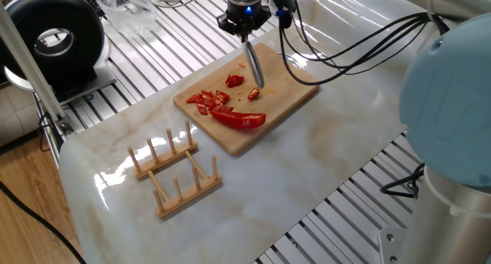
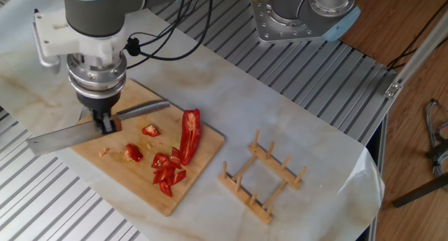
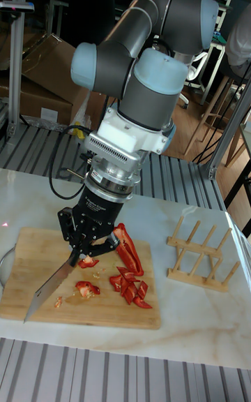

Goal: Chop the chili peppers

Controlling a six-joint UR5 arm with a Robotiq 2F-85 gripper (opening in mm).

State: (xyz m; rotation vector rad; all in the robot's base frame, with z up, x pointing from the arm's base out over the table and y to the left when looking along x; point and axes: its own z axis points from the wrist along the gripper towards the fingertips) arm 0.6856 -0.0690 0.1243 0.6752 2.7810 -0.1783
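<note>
Gripping the handle of a knife (image 2: 63, 134), the jaws (image 2: 105, 122) are closed and hang over the back part of the cutting board (image 2: 189, 181), the blade angled out beyond the board's edge. Just in front of the jaws lie the chili peppers (image 2: 171, 146): one small bit close below the knife handle, another beside the blade, a cluster of cut bits further off, and one long uncut half (image 1: 239, 120) past them. Well apart from the jaws, a wooden rack (image 2: 262, 178) stands on the marble counter (image 2: 294, 122).
</note>
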